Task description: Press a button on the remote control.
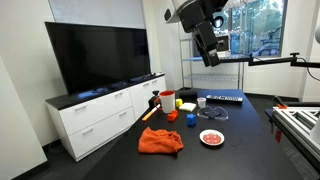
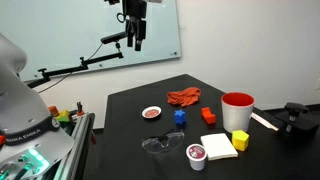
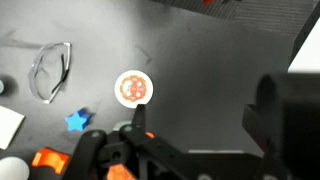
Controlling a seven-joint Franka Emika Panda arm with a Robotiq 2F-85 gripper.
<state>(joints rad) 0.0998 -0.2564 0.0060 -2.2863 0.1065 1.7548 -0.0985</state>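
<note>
The remote control [image 1: 222,98] is a long flat dark slab with a pale bluish-grey top. It lies at the far side of the black table [image 1: 240,135]. It is not in the wrist view. My gripper [image 1: 208,50] hangs high above the table, far from the remote, and also shows in the other exterior view [image 2: 135,35]. In the wrist view the gripper [image 3: 205,125] is open and empty, with bare dark tabletop between its fingers.
On the table are a red-and-white plate [image 3: 133,88] [image 1: 211,137], safety glasses [image 3: 50,68], a blue star [image 3: 77,121], an orange cloth [image 1: 160,140], a white cup with a red inside [image 1: 167,100], a small white cup [image 2: 197,155] and a yellow block [image 2: 240,140]. A TV [image 1: 98,55] stands on a white cabinet.
</note>
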